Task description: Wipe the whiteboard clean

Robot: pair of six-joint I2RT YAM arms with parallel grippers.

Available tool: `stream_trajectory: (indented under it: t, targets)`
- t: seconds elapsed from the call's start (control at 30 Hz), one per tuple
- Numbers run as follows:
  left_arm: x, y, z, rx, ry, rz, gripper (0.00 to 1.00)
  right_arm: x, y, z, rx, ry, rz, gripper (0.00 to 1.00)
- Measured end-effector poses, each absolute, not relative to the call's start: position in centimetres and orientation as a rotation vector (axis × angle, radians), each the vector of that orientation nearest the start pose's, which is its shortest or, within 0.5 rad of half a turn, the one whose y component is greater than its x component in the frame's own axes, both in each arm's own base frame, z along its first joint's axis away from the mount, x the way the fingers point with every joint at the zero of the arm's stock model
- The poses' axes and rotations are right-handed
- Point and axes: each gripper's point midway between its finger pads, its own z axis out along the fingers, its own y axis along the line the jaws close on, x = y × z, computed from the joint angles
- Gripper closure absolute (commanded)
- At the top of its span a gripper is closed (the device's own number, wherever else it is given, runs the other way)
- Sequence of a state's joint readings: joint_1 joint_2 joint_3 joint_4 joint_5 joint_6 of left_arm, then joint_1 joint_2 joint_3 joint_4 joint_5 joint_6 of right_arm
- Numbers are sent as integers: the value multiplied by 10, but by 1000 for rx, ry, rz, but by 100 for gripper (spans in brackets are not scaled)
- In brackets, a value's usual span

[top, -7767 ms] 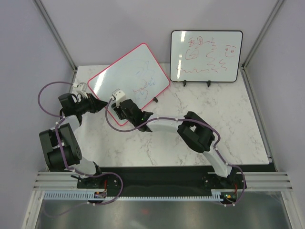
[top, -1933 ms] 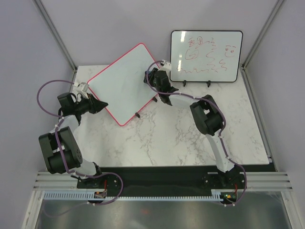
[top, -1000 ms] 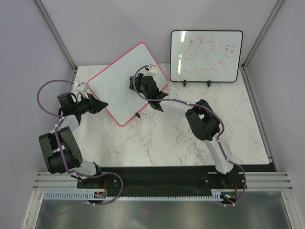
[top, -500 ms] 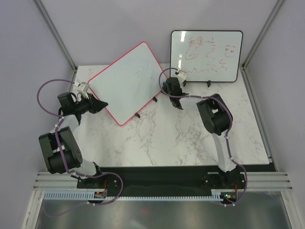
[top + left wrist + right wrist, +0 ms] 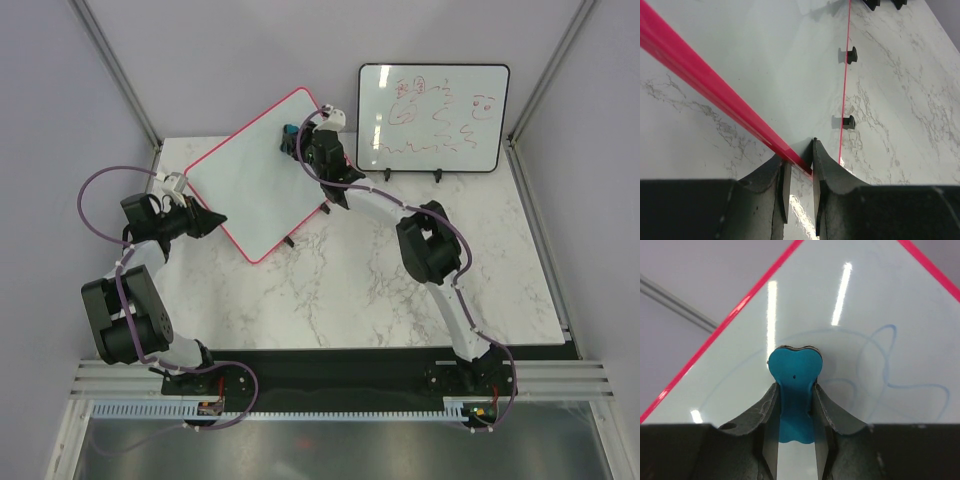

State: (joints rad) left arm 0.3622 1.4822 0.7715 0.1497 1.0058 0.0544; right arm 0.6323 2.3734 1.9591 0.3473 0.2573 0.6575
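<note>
The whiteboard [image 5: 262,175] with the pink-red frame stands tilted on the marble table at the back left. Its surface looks nearly wiped, with faint blue lines near its top corner [image 5: 880,365]. My left gripper [image 5: 205,221] is shut on the board's red frame at its left edge [image 5: 705,80], jaws pinching it. My right gripper [image 5: 294,143] is shut on a blue eraser [image 5: 795,390] and presses it against the board near the upper right corner. The eraser shows as a small blue patch in the top view [image 5: 287,133].
A black-framed whiteboard [image 5: 433,118] with red writing stands at the back right. The pink board's small black feet [image 5: 852,54] rest on the marble. Grey walls close in on the left, back and right.
My right gripper with the eraser has swept from the board's right edge up to its top corner. The scribbles seen earlier are mostly gone. The left gripper has not moved.
</note>
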Motion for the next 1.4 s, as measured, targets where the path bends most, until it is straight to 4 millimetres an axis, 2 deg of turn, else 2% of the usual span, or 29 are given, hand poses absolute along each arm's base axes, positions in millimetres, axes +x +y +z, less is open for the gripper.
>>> stream_trajectory:
  t: [0.13,0.23,0.3,0.37,0.4,0.53,0.63,0.73,0.83,0.9,1.03,1.13,1.23,1.4]
  targets:
    - [373,-16,137,272,1918,-785,98,581,415,214,196,1656,801,100]
    - [373,-16,137,272,1918,-785,98,583,410,204,205,1680,765,100]
    - [372,-16,137,274,1918,-783,98,586,399,191,230,1702,743,100]
    - [372,-16,137,274,1918,-785,98,586,382,169,266,1743,708,100]
    - [371,-16,137,271,1922,-787,98,585,366,150,297,1775,675,100]
    - [370,-17,137,267,1927,-794,98,580,318,102,378,1855,556,100]
    - [370,-17,137,268,1926,-794,98,577,300,88,405,1876,509,100]
    - [370,-17,137,268,1926,-794,98,578,299,90,402,1870,497,100]
    - [370,-17,137,268,1926,-792,98,580,305,101,365,1868,490,100]
    - [370,-17,137,271,1925,-789,98,589,316,117,323,1846,502,100]
    - [370,-17,137,276,1923,-785,98,614,364,177,186,1730,618,100]
    - [370,-16,137,279,1923,-782,98,616,398,210,54,1662,713,100]
    - [370,-16,137,279,1923,-782,98,607,413,209,-27,1670,712,100]
    - [368,-17,134,265,1938,-794,98,585,438,193,-174,1699,669,100]
